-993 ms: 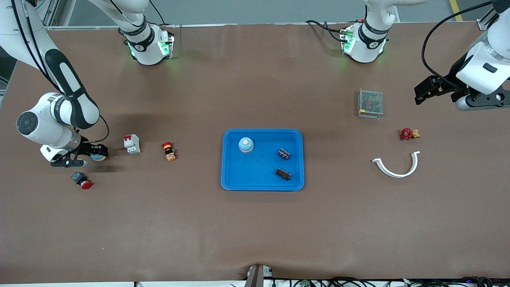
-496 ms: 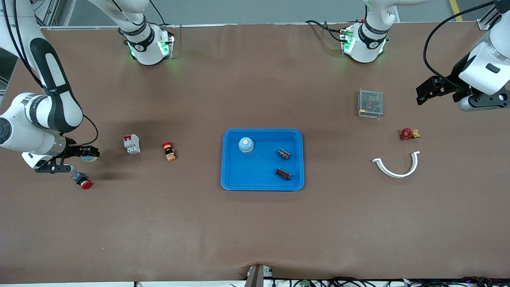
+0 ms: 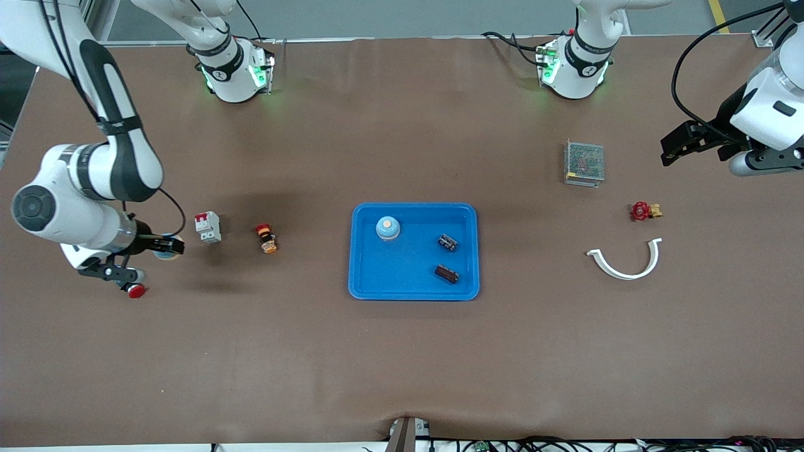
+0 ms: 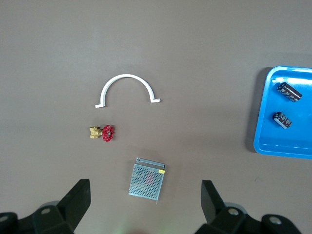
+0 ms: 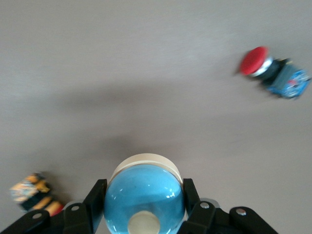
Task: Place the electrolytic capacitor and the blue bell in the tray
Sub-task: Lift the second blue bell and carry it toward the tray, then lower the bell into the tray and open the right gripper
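The blue tray (image 3: 408,271) lies mid-table. In it sit a blue bell (image 3: 387,228) and two dark electrolytic capacitors (image 3: 447,242) (image 3: 446,274). My right gripper (image 3: 164,246) is shut on a second blue bell (image 3: 167,245) with a cream base. It holds the bell above the table toward the right arm's end, beside the white breaker. The right wrist view shows that bell (image 5: 144,197) between the fingers (image 5: 93,197) of my right gripper (image 5: 144,201). My left gripper (image 3: 677,143) is open and empty, up over the left arm's end. Its wrist view shows it (image 4: 145,202), the tray's edge (image 4: 271,142) and both capacitors (image 4: 289,92) (image 4: 282,120).
A white circuit breaker (image 3: 208,226), an orange and red push button (image 3: 266,238) and a red mushroom button (image 3: 134,290) lie toward the right arm's end. A metal mesh box (image 3: 584,162), a red valve (image 3: 643,211) and a white curved clip (image 3: 626,260) lie toward the left arm's end.
My right gripper, still holding the bell, swung outward, then back toward the tray, and now partly covers the mushroom button. My left gripper drifted slightly toward its end of the table.
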You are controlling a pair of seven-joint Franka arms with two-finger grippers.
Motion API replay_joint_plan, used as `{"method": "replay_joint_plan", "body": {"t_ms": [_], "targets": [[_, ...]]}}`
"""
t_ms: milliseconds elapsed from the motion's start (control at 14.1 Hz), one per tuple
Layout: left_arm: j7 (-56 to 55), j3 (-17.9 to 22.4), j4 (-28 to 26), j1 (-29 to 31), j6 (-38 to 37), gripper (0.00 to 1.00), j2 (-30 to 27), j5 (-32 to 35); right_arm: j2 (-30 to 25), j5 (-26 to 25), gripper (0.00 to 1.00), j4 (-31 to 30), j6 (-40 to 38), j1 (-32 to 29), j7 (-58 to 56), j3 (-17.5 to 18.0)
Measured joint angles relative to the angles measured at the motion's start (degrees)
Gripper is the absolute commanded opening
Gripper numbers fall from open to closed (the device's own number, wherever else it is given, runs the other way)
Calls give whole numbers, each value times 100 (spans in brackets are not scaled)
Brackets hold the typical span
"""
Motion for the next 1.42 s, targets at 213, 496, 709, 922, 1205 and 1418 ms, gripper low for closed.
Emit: {"method": "replay_joint_plan", "body": {"t_ms": [213,496,709,922,1205,1418], "targets": [[0,1,-1,23,0,100,0,0,-1,319,0,2,36,541,920,6],[0,3,0,70,0,100,0,0,1,362,0,175,184,1361,2397,11],[0,3,1,70,0,100,-2,0,72,370,0,482,184,1864,3293,9],[0,3,1,73,-1,100,-2,0,367,378,0,927,185,2300,4174,8],[0,3,0,73,-31,100,-2,0,874,381,0,1576,193,2795,5161,3],[0,3,0,74,-35,100,-2,0,1310,381,0,2163,175,3135,5928,1]]}}
